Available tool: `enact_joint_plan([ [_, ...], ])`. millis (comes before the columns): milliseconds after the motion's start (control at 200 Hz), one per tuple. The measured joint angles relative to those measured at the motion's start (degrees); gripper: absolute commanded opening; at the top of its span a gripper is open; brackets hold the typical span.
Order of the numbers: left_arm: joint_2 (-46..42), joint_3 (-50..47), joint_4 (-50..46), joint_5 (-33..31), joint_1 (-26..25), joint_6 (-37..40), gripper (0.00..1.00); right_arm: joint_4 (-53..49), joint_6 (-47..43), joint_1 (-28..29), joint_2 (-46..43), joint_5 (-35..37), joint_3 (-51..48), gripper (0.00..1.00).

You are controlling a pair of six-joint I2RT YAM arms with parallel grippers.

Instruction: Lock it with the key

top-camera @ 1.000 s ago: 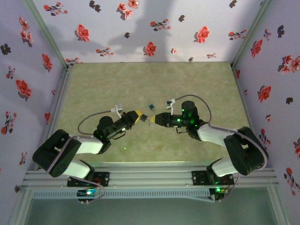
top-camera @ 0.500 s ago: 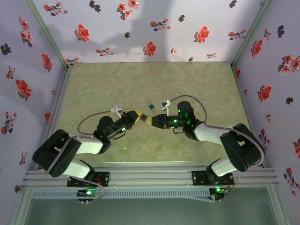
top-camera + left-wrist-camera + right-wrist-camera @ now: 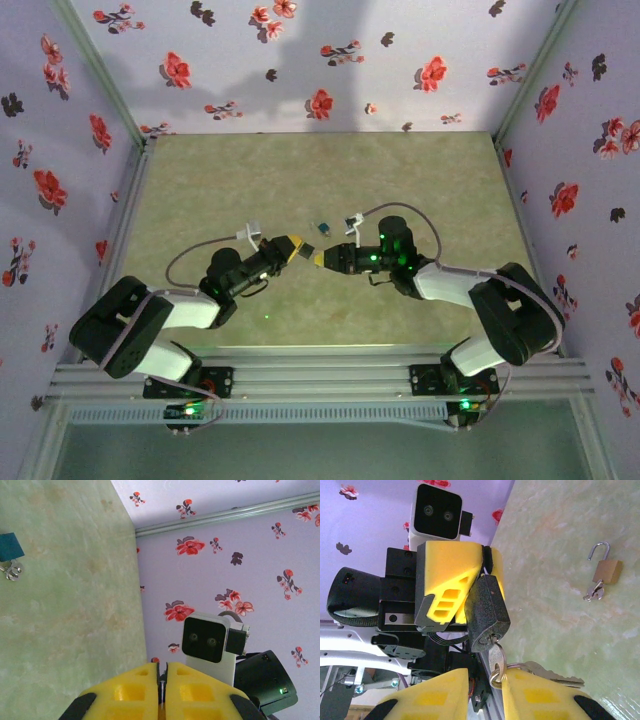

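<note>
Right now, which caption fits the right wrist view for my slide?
Left gripper holds a dark padlock; right gripper, open, straddles the inserted key; a brass padlock lies on the table.

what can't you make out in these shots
Shackle of the black lock: right wrist view, hidden behind the left gripper.
Whether the right gripper touches the key: right wrist view, too close to tell.
Blue item: left wrist view, cut by the left edge.
Top view: black lock and key too small.
</note>
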Motion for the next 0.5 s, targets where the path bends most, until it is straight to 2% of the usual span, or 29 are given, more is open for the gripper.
enact_joint_plan([
  [500, -0.7, 0.0, 0.0, 0.6, 0.1, 0.0, 0.00, 1.4, 0.3, 0.0, 1.4, 1.9, 0.0, 0.22],
])
